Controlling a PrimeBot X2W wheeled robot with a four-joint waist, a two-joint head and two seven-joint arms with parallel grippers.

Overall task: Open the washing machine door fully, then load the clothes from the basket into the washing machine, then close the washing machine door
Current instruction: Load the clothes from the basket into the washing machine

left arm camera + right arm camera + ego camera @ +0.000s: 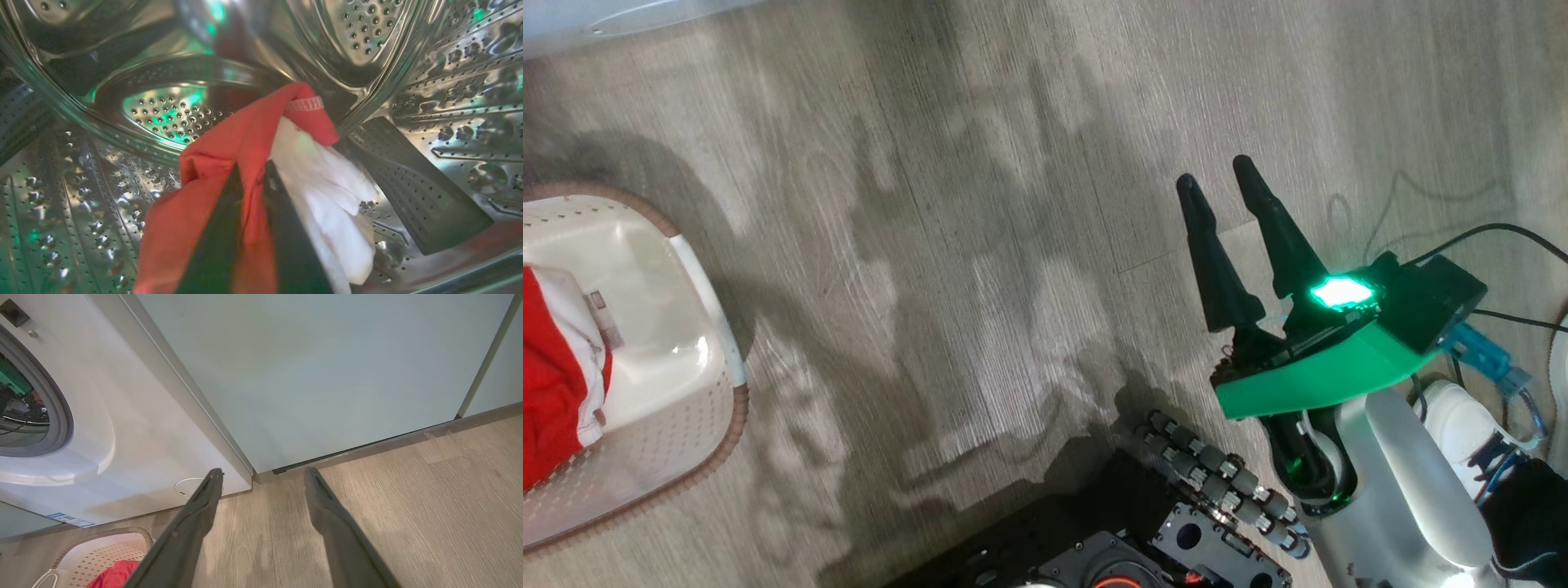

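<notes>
Left wrist view looks right along my left gripper (252, 171), and its two dark fingers are pinching the red cloth (241, 134) between them. The cloth is soft and bunched up. It is bright red, with a white part (327, 192) hanging down on one side and a little stitched hem near the top. My fingers and the cloth are inside the drum (175, 110) of the washing machine. The drum is shiny steel, round like a bowl, and full of small holes and bumps. A dark rib (421, 192) dotted with small holes sticks up from its wall just beside the white part. Green light glints on the steel.

My right gripper (1217, 171) is over the floor (980, 245), well apart from the machine's hole. Its long, pointy black fingers are spread, with floor showing between them. A green lamp (1339, 291) glows on that wrist. The floor is grey-brown wood with fine lines.

The basket (645, 269) sits on the floor near the front of the washing machine (135, 428). It is cream plastic with dots of holes, a brown rim and a white handle. Another red cloth (556, 384) with white parts lies inside it.

The machine is big, white and smooth, with a grey ring (61, 412) around its hole, a small round hatch (188, 486) low down, and a blue-and-white label (67, 518). A flat, pale teal cabinet (327, 375) stands right beside it.
</notes>
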